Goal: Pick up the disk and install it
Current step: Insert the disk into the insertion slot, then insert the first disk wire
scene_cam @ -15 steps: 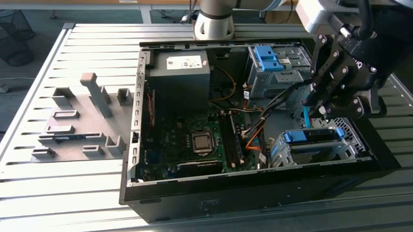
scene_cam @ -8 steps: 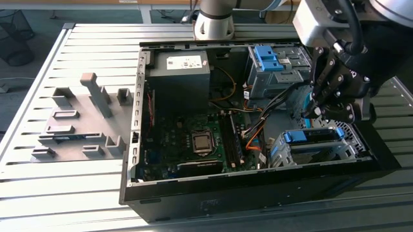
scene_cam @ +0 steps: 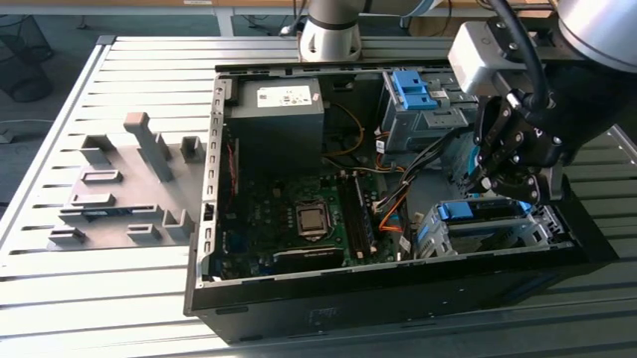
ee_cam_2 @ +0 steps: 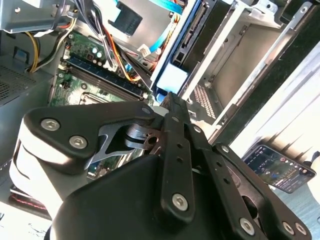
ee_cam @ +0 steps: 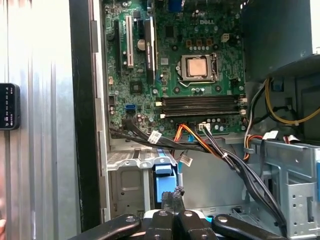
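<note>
The disk [scene_cam: 482,211] sits in the metal drive cage [scene_cam: 538,224] at the front corner of the open computer case, on the exterior view's right; its blue bracket faces up. In the first wrist view the blue bracket [ee_cam: 165,182] lies inside the cage, just beyond the fingertips. In the second wrist view the disk [ee_cam_2: 192,30] is seen edge-on in its bay. My gripper [scene_cam: 512,186] hangs straight above the disk, its black fingers [ee_cam: 172,200] pressed together with nothing between them. Whether the tips touch the bracket is hidden.
A bare blue latch [scene_cam: 412,88] tops a second cage at the back. The grey power supply [scene_cam: 277,112], the motherboard [ee_cam: 190,65] and cable bundles [ee_cam: 210,145] crowd the case. A grey fixture plate [scene_cam: 119,186] lies on the slatted table. A phone [ee_cam_2: 275,167] rests beside the case.
</note>
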Robot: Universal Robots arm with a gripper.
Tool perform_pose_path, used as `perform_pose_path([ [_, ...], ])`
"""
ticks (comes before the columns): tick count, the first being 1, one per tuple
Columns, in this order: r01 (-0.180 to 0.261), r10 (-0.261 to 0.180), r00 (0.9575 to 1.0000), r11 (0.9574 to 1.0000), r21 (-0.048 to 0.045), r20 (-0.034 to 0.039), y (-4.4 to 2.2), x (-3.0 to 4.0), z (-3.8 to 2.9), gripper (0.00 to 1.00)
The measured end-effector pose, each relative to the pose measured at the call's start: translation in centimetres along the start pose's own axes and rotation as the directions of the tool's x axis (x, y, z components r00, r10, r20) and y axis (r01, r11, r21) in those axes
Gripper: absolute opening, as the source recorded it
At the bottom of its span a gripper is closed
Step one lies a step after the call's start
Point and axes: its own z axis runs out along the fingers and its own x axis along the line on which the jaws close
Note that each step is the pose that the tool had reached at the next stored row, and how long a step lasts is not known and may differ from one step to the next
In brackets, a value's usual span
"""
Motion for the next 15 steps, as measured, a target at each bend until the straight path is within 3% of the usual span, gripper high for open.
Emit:
perform_pose_path([
  [15, 0.0, 0.0, 1.0, 1.0, -0.0001, 0.0014, -0.01, 0.01, 0.14, 0.11],
])
